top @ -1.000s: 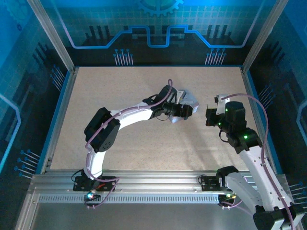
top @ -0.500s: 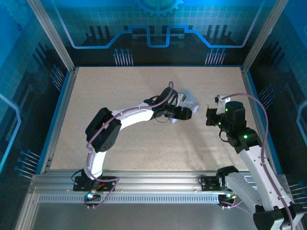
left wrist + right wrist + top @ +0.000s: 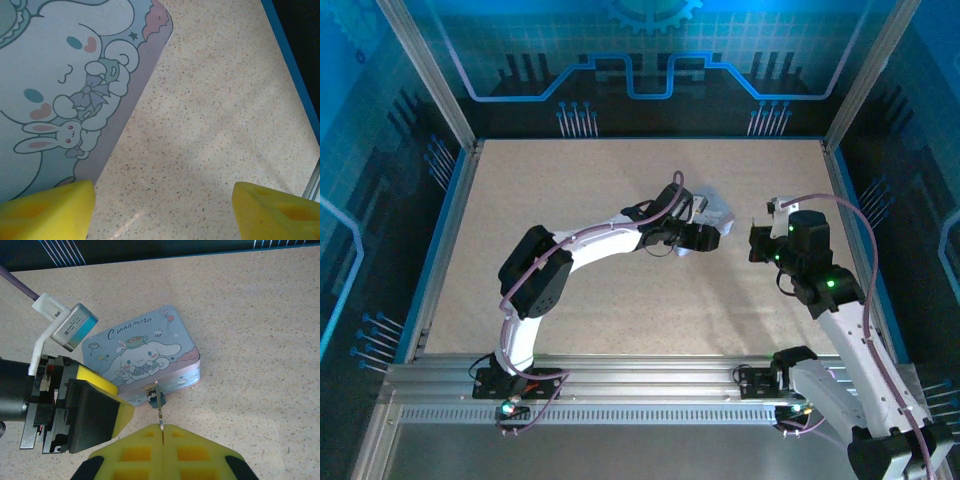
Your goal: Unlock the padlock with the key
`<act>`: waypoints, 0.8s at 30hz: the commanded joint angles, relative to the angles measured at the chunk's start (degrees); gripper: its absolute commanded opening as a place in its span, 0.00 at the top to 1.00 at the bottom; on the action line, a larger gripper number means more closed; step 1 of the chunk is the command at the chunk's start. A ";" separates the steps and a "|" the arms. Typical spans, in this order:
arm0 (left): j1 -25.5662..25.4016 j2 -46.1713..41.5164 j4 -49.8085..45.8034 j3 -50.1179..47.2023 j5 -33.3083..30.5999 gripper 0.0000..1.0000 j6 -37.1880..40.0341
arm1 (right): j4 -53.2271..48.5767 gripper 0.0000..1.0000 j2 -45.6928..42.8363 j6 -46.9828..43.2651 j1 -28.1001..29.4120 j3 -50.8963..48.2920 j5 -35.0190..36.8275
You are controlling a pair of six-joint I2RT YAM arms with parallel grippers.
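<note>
My left gripper [image 3: 162,215], jaws apart, has barely shifted over the tin [image 3: 145,347]; my right gripper [image 3: 162,432] pinches the thin key [image 3: 159,412], tip still well short of the tiny dark padlock [image 3: 155,400].

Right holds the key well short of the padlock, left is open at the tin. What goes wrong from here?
1. The right gripper pinches the key by its end in yellow pads; pushed at the padlock, it may twist or slip.
2. The left gripper stands open, one pad at the edge of the tin, not clamping it; the tin may slide.
</note>
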 commanded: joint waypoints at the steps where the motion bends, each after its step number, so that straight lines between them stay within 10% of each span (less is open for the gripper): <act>1: 0.21 -0.53 -6.89 -0.97 -3.98 0.26 1.44 | 0.08 0.99 0.05 0.27 -0.87 0.76 -0.28; 24: 6.89 -8.95 -5.75 -13.45 -7.46 0.24 1.66 | -0.32 1.00 0.97 -0.17 -0.83 0.67 -3.04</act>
